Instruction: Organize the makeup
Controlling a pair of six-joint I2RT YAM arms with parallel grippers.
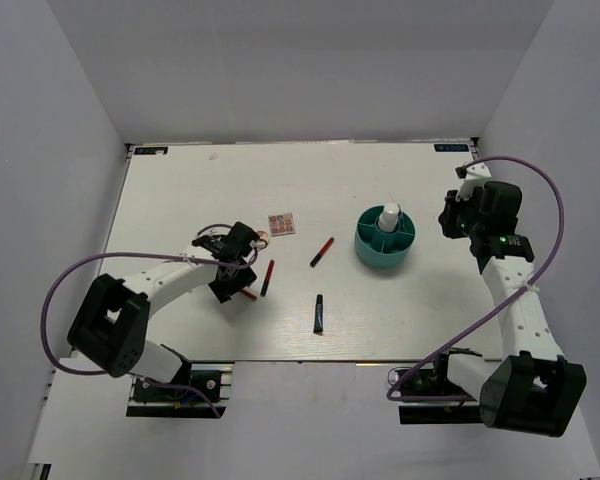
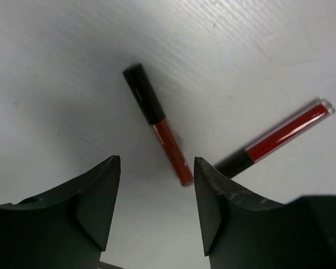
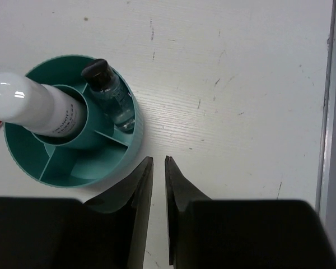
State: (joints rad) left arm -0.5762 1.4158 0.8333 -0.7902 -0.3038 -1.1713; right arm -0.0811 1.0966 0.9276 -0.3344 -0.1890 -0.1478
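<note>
Down at the near-left of the tabletop [image 1: 180,190], the left tool [image 2: 157,188] hangs low with its jaws moderately apart and nothing in them. Only the red end of a red-and-black tube [image 2: 158,130] lies in the gap. The tube rests flat and slanted to the jaws, with its black cap pointing away. A second red-and-black tube [image 2: 280,136] lies just beside it, its dark end tucked close against the right-hand finger [image 2: 218,207].

The risk appears to be a poor bite. Jaws closing on the round tip alone could squeeze the tube out sideways or spin it. If it is caught only at the end, it may swing or slip on the lift. The neighbouring tube sits near enough that the same finger could shove it or trap it too.

Across the tabletop, well apart, a teal divided tub [image 3: 95,168] holds a white bottle [image 3: 33,106] in its centre well and a dark-capped bottle [image 3: 109,92] in an outer compartment. The right tool [image 3: 158,162] hovers just beside the tub, jaws barely apart and empty, where a careless move could nudge the tub.

A black tube [image 1: 319,313], a third red-and-black tube [image 1: 323,251] and a pink-toned palette [image 1: 281,223] lie loose between the arms. Any tube that rolls off might scatter them.
</note>
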